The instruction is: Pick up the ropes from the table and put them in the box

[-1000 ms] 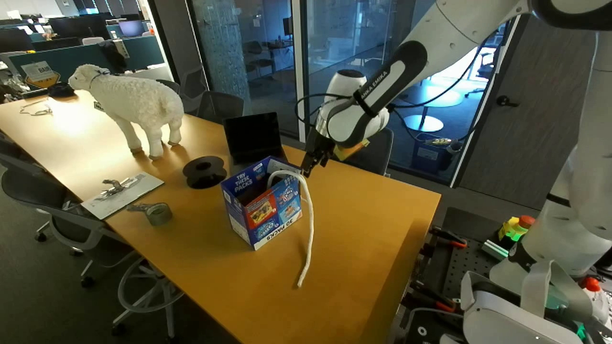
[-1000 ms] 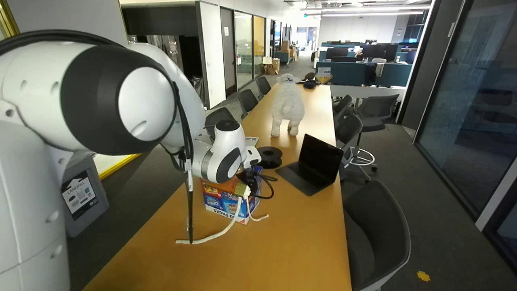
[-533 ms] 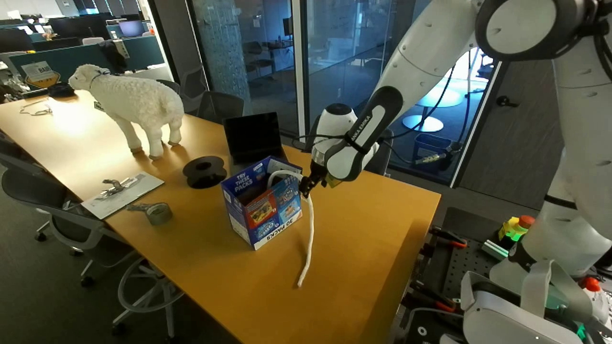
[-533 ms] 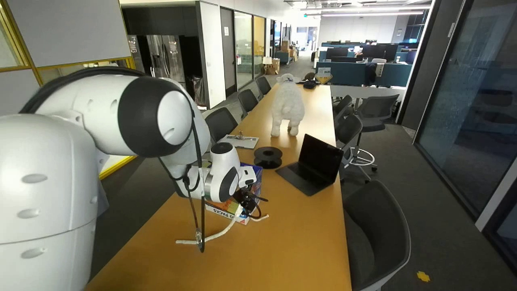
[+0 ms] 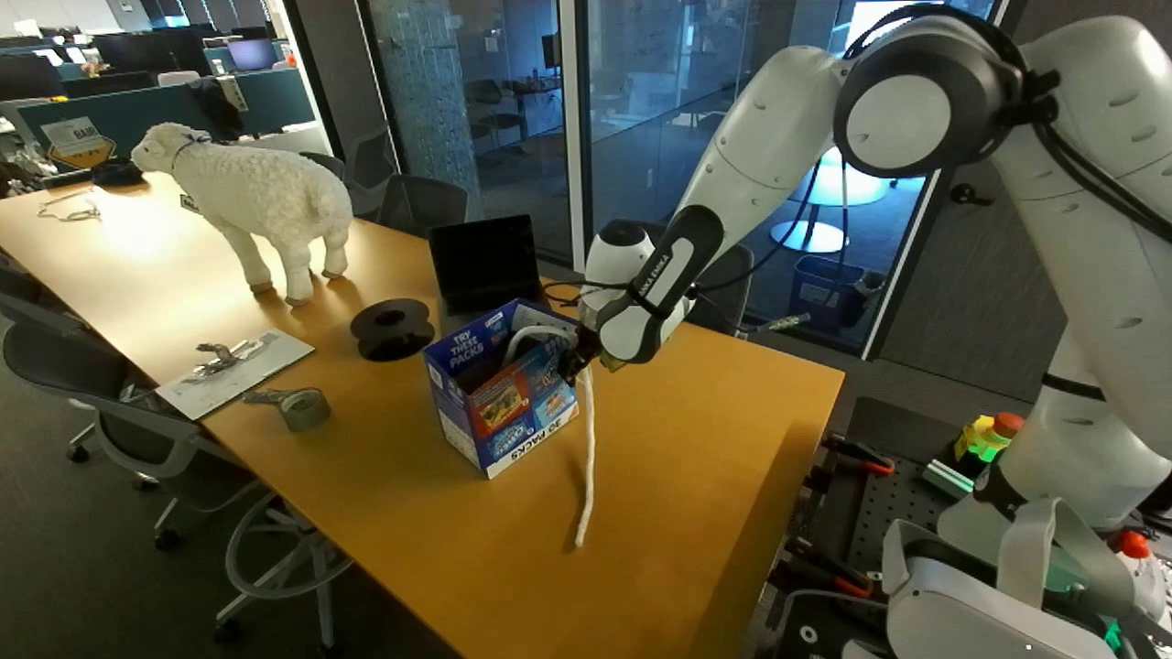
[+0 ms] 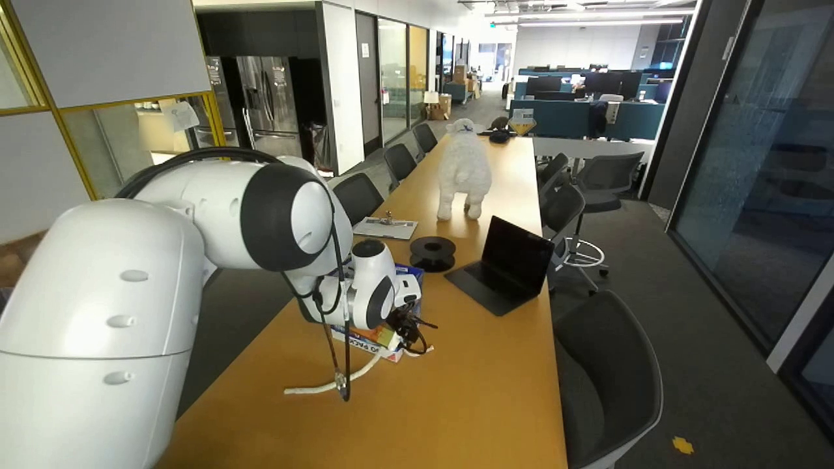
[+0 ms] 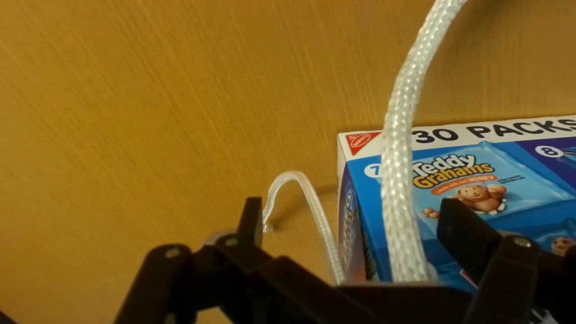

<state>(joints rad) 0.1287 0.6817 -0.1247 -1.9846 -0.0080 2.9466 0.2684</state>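
In an exterior view, from left to right, the table (image 5: 678, 458) carries a white toy sheep (image 5: 261, 197), a clipboard (image 5: 234, 373), a roll of tape (image 5: 305, 412), a black spool (image 5: 389, 334), a laptop (image 5: 485, 265) with raised screen, and then the blue box (image 5: 502, 407), which stands with its top open. At the right of the box is the white rope (image 5: 591, 448): it rises from inside, bends over the rim and goes down outside to the table. The gripper (image 7: 352, 216) is at this bend, and the arm (image 5: 760, 128) reaches there from the right.

In the wrist view, again from the left, one finger (image 7: 250, 220) comes first, then a looped strand (image 7: 322, 225) whose tip lies on the table, then the corner of the box, a thicker-looking strand (image 7: 396, 180) before the printed side, and last the other finger (image 7: 463, 229). The fingers are spread wide, and both strands appear in the space between them.

Both strands disappear behind the dark body of the gripper, and the thicker-looking one is cut by the upper edge. I cannot tell if they belong to the same rope. In an exterior view, the arm covers much of the box, and a cable (image 6: 347, 358) crosses before the rope.
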